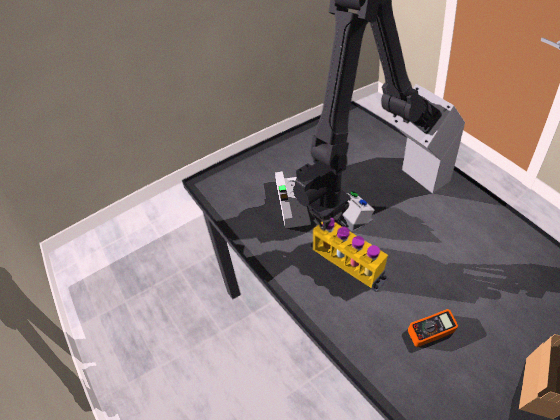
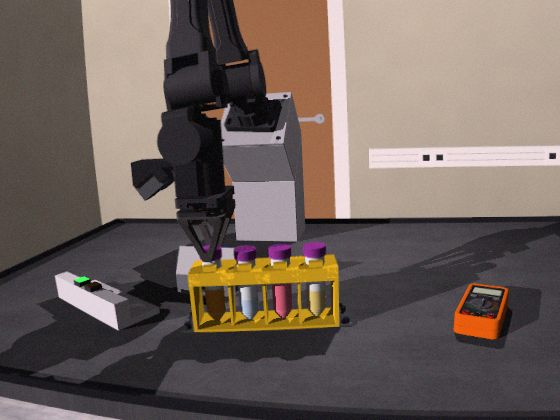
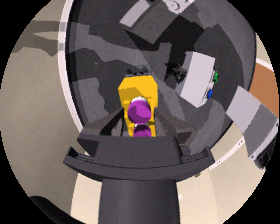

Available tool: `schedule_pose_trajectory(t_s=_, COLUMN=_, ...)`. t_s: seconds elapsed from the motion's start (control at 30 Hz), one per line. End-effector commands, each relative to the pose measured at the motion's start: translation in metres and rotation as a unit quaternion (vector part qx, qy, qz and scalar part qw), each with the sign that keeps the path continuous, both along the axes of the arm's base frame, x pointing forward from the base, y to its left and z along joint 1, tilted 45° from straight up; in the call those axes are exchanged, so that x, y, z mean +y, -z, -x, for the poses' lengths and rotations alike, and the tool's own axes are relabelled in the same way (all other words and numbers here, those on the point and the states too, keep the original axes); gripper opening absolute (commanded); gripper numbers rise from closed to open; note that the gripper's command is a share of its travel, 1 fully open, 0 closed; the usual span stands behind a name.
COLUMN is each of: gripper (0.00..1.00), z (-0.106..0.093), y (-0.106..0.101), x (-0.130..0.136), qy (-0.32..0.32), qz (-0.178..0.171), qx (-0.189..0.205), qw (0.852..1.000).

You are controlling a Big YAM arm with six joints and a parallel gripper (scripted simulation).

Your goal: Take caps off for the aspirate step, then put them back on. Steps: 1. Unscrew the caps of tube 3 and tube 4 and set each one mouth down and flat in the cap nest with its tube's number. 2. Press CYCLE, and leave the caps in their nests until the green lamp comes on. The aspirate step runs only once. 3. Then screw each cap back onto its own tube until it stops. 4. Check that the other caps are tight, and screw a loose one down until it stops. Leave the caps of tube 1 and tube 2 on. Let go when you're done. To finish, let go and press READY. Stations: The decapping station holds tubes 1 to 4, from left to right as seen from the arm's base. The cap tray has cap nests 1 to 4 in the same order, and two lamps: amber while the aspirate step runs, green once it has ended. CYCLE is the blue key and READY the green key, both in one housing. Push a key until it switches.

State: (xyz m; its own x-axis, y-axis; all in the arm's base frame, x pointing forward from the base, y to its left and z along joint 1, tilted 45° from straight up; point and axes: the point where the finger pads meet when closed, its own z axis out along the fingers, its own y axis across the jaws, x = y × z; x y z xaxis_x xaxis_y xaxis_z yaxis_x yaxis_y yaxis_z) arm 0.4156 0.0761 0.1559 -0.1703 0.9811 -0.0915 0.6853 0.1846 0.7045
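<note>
Apparently we were in the recapping step: the green lamp (image 1: pixel 282 188) (image 2: pixel 81 280) shone on the cap tray (image 1: pixel 286 214) (image 2: pixel 90 297), left of the rack (image 1: pixel 380 268) (image 2: pixel 265 277) (image 3: pixel 137 86) in the exterior view. All four tubes wore purple caps on the worktop (image 1: pixel 425 257) (image 2: pixel 400 367). Our fingers (image 1: pixel 330 224) (image 2: pixel 210 257) stood partway open around the cap of tube 4 (image 1: pixel 331 223) (image 2: pixel 212 251) (image 3: pixel 139 111), at the rack's left end in that view, and gripped nothing. The cap of tube 3 (image 1: pixel 343 233) (image 2: pixel 245 253) (image 3: pixel 142 131) sat next to it.

We judged that last cap nearly or fully seated, though its tightness could not be told. If it still turned, we needed another grip and twist; otherwise, we had to lift straight clear, check the others, then press the green key (image 1: pixel 354 194) (image 3: pixel 216 77), right of centre in the wrist view.
</note>
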Motion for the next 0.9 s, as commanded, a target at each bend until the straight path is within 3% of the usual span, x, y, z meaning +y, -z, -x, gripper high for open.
schedule_pose_trajectory(t_s=0.0, gripper=0.49, z=-0.0042, y=-0.0205, x=0.0060, qy=-0.063, qz=0.052, qx=-0.022, qw=0.996)
schedule_pose_trajectory(t_s=0.23, gripper=0.49, z=-0.0040, y=-0.0203, x=0.0055, qy=-0.158, qz=0.152, qx=-0.030, qw=0.975)
schedule_pose_trajectory(t_s=0.43, gripper=0.49, z=-0.0019, y=-0.0171, x=0.0050, qy=-0.238, qz=0.235, qx=-0.035, qw=0.942)
schedule_pose_trajectory(t_s=0.5, gripper=0.49, z=-0.0019, y=-0.0171, x=0.0050, qy=-0.238, qz=0.235, qx=-0.035, qw=0.942)
schedule_pose_trajectory(t_s=0.67, gripper=0.49, z=-0.0003, y=-0.0146, x=0.0052, qy=-0.303, qz=0.301, qx=-0.039, qw=0.903)
schedule_pose_trajectory(t_s=0.87, gripper=0.49, z=0.0012, y=-0.0119, x=0.0047, qy=-0.376, qz=0.377, qx=-0.044, qw=0.845)
